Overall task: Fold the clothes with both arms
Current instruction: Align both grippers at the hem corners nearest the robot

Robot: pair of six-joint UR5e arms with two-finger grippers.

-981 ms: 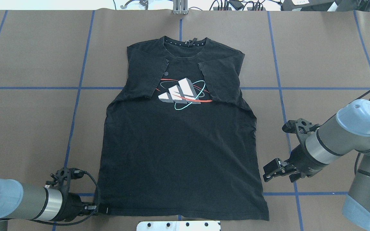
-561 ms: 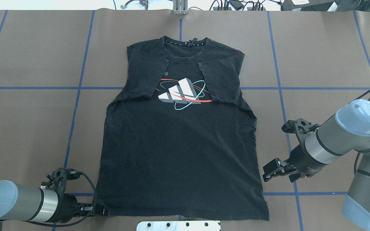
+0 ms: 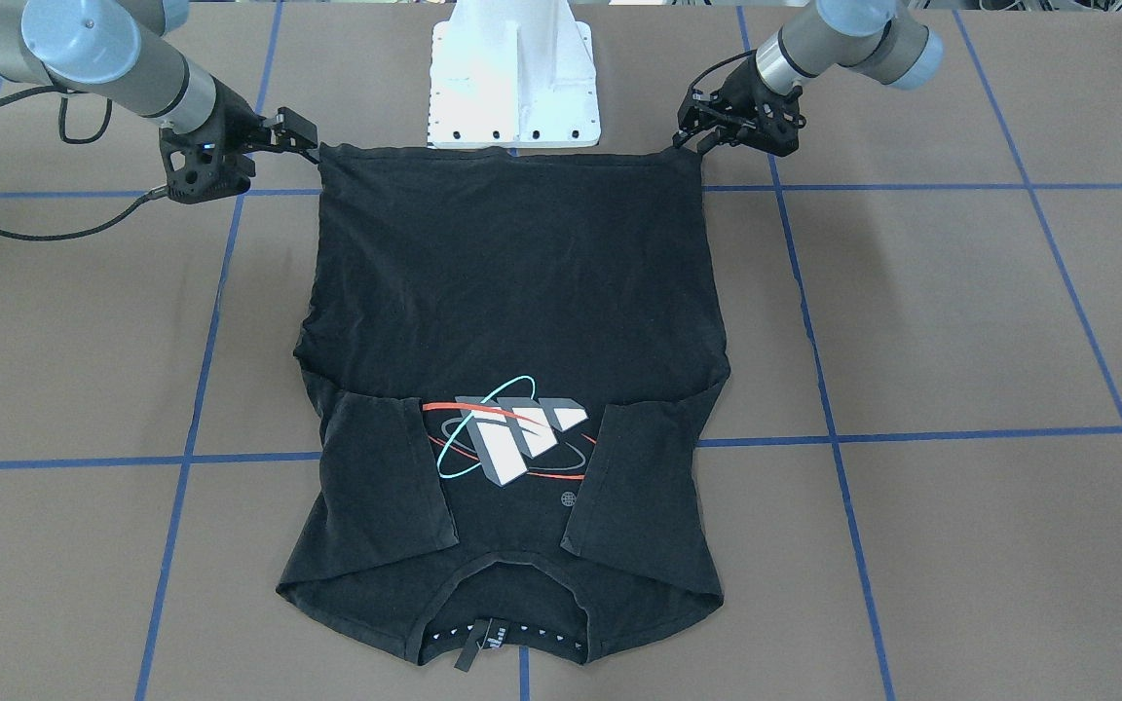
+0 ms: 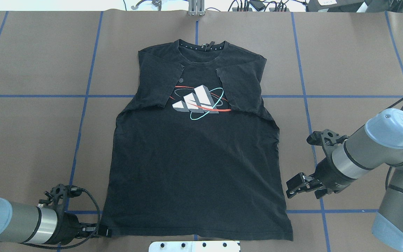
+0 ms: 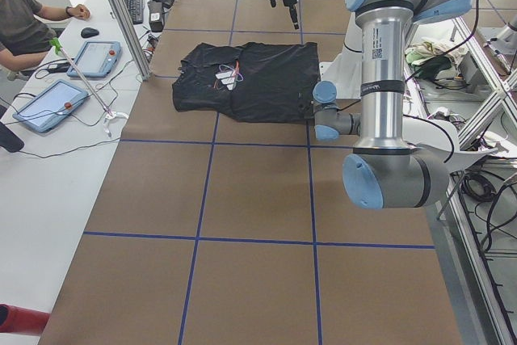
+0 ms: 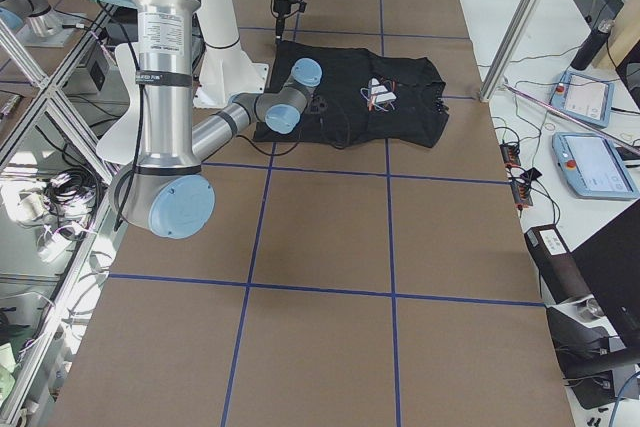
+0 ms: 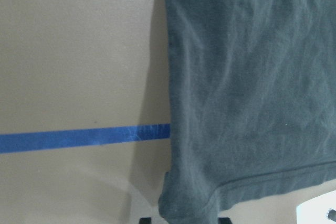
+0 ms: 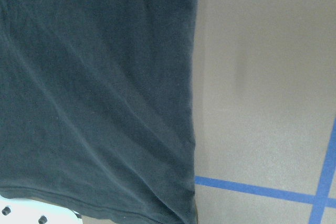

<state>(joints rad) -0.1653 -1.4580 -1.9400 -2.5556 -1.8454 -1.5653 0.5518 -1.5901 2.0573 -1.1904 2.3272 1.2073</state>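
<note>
The black T-shirt (image 4: 194,168) lies flat on the brown table, graphic side up, both sleeves folded in over the chest and the collar at the far side. My left gripper (image 4: 104,231) is low at the near-left hem corner and part open. In the left wrist view the cloth (image 7: 252,103) runs down between the finger bases. In the front-facing view that gripper (image 3: 688,138) sits at the hem corner on the view's right. My right gripper (image 4: 291,188) is open beside the shirt's right edge near the hem, holding nothing. The right wrist view shows only the shirt's edge (image 8: 94,103).
The white pedestal base (image 3: 514,88) stands just behind the hem, between the arms. Blue tape lines (image 4: 82,115) cross the brown table cover. A seated person (image 5: 24,22) and tablets (image 5: 48,107) are at a side desk beyond the table.
My left gripper has drawn back and to the left. The right arm has barely moved.
</note>
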